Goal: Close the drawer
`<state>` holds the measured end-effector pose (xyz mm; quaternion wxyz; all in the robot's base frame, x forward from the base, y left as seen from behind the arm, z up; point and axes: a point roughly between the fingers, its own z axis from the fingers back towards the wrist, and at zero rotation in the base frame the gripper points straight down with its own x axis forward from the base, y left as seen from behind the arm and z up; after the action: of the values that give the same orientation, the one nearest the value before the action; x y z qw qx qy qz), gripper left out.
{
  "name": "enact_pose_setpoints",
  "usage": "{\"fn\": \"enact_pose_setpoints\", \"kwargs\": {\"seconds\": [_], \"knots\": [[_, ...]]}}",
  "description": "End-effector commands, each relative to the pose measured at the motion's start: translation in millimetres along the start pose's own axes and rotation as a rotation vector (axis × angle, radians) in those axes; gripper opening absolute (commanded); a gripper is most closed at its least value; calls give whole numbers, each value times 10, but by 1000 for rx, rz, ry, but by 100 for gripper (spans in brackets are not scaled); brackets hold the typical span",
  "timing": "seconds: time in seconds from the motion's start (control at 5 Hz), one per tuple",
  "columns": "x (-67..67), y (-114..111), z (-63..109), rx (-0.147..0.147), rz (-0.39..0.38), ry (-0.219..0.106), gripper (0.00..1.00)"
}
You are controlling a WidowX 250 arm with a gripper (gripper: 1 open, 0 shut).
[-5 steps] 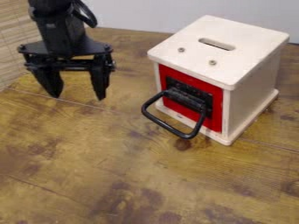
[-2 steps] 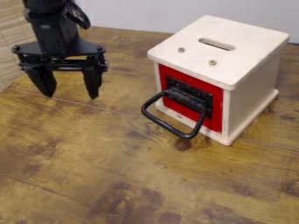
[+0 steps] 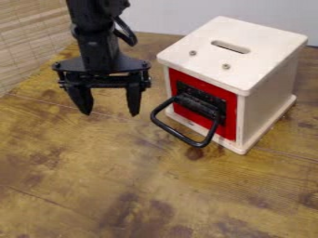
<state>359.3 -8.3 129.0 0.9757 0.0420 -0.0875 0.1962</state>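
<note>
- Claw (image 3: pixel 108 102) of black colour hangs over the wooden table (image 3: pixel 87 186), toward its far left part; we see the two fingers (image 3: pixel 134 100) spread wide apart, with nothing between them.
- We see it stand apart from the drawer (image 3: pixel 196 102), just to the left of the black loop handle (image 3: pixel 184 119), without touching it.
- We find the drawer in the front of the cream-white cabinet (image 3: pixel 243 65), near the far right corner of the table; its glossy red front sits flush with the cabinet.
- The handle hangs down and forward, and its lower bar lies close to the table.
- We note a slot (image 3: pixel 230 45) on the top of the cabinet.
</note>
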Motion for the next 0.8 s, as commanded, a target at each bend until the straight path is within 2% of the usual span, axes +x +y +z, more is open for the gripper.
{"fn": "enact_pose_setpoints", "kwargs": {"seconds": [0.0,0.2,0.6], "knots": [[25,17,169,-22,14,-46,100],[6,31,142,-18,21,-37,100],[104,151,40,-8,49,-18,100]]}}
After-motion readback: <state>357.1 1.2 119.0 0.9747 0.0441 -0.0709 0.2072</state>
